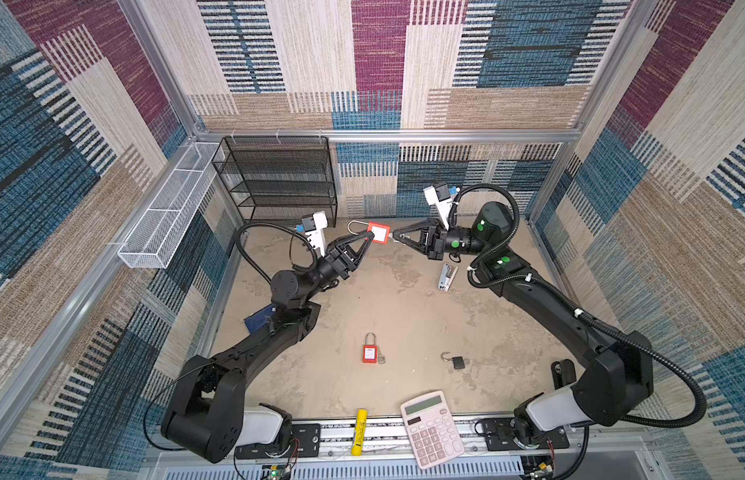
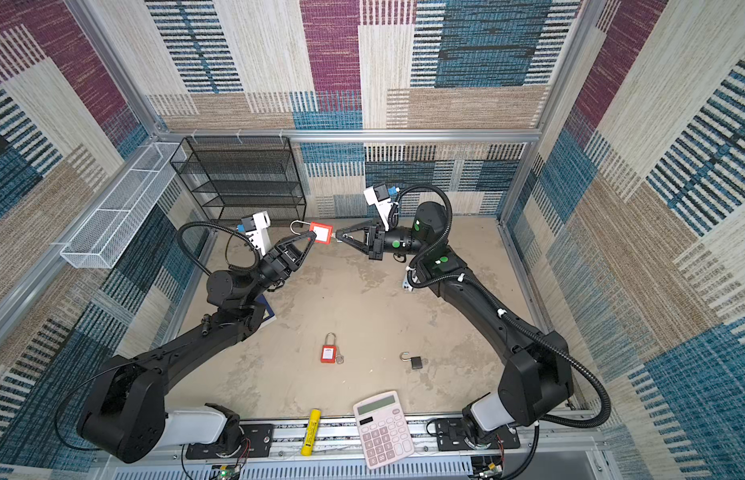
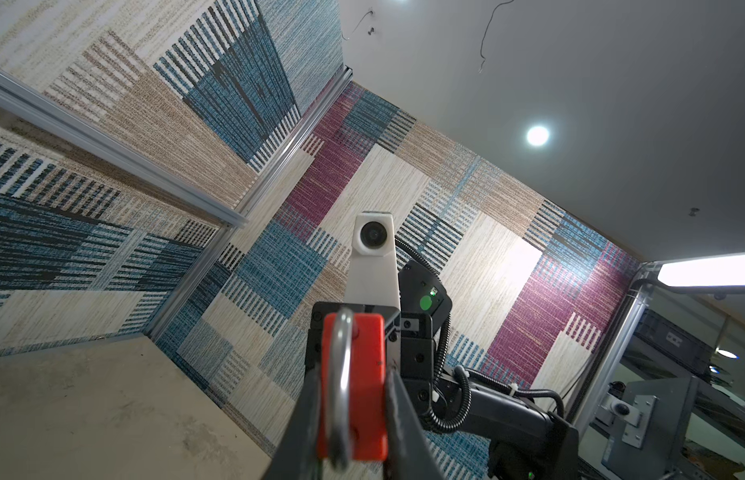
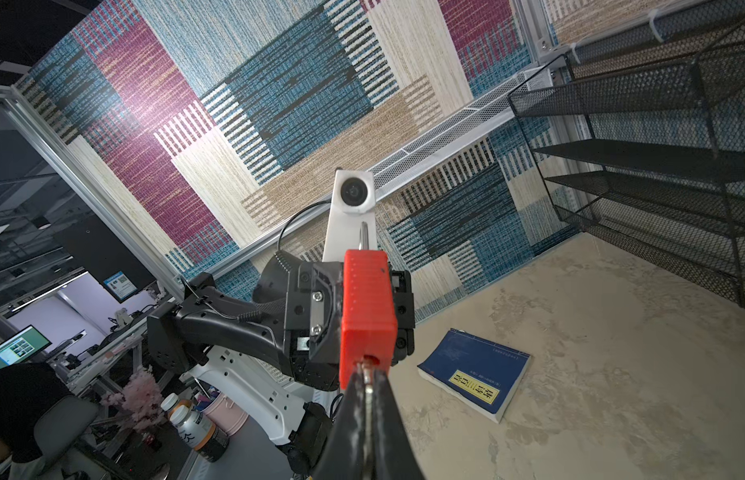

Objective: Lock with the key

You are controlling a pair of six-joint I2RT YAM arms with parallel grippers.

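The left end effector (image 1: 367, 238) pinches the red padlock (image 1: 378, 232), while the right end effector (image 1: 395, 236), clamped on the key (image 4: 367, 369), hides most of it.

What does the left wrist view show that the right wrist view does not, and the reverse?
Only the left wrist view: the ceiling, with a round lamp. Only the right wrist view: the key at the red padlock's keyhole end, pinched in closed jaws; a blue book lying on the table; the black mesh rack. Both: that padlock, held in the air, and the table.
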